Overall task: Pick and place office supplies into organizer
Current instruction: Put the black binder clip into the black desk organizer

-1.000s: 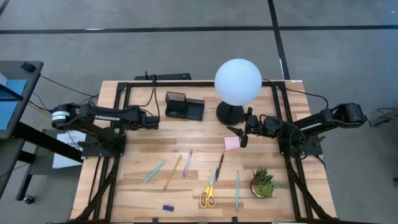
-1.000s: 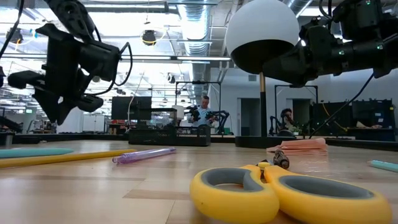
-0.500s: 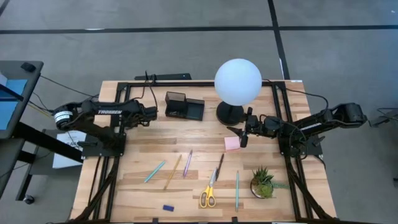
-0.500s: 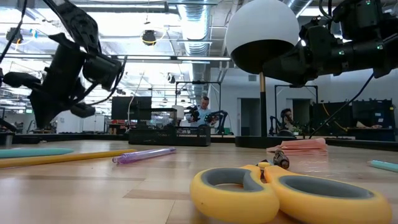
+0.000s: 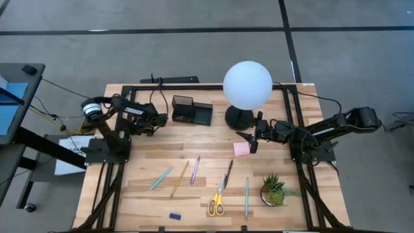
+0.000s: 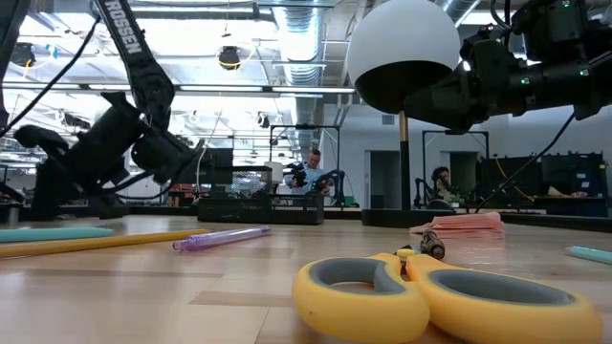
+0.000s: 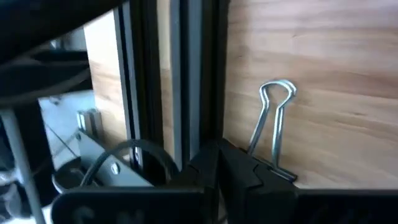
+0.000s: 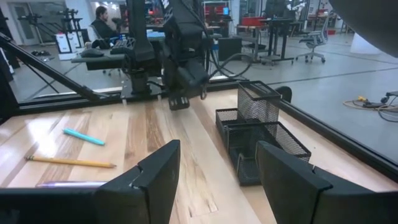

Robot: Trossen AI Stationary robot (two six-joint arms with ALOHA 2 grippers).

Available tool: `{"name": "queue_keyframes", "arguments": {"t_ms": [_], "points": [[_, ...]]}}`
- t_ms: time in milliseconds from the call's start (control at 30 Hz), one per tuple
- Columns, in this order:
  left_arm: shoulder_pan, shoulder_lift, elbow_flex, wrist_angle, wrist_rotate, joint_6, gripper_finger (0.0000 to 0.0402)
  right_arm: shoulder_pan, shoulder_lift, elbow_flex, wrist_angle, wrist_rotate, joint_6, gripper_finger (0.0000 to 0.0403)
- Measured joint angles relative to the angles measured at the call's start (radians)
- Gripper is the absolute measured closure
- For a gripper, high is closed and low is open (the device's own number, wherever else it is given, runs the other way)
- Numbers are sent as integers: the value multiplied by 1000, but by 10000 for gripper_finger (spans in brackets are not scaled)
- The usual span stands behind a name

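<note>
My left claw (image 5: 150,123) is clamped on the small black clip (image 7: 272,140), just left of the organizer (image 5: 191,110) at the counter's (image 5: 149,162) back. Next I judge it needs carrying over a tray compartment. My right claw (image 5: 253,140) waits with fingers apart above the pink sticky-note pad (image 5: 241,149).

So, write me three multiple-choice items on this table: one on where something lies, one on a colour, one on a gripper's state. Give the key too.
1. Where does the pink sticky-note pad lie?
A. in the organizer
B. beside the lamp base
C. against the plant

2. What colour are the scissors' handles?
A. yellow
B. blue
C. pink

3. How do the jaws of the left gripper stand?
A. wide open, empty
B. shut on a pencil
C. shut on the black clip

Key: B, the pad sits just in front of the base; A, both loops are yellow; C, the clip's wire handle sticks out past the closed jaws.
</note>
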Motion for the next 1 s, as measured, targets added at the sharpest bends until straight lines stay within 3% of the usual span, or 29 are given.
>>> {"name": "queue_keyframes", "arguments": {"t_ms": [300, 567, 733, 867, 1000], "points": [[-104, 10, 203, 49, -9, 40, 401, -6, 0, 0, 0, 0, 1, 198], [-183, 10, 340, 79, -142, 132, 401, -13, 0, 0, -5, 0, 3, 198], [-218, 10, 378, 78, -176, 315, 397, -13, 0, 0, -30, 0, 3, 198], [-232, 10, 391, 79, -147, 481, 380, -13, 0, 0, -32, 0, 3, 198], [-242, 10, 393, 77, -39, 620, 348, -9, 0, 0, -32, -3, 6, 198]]}}
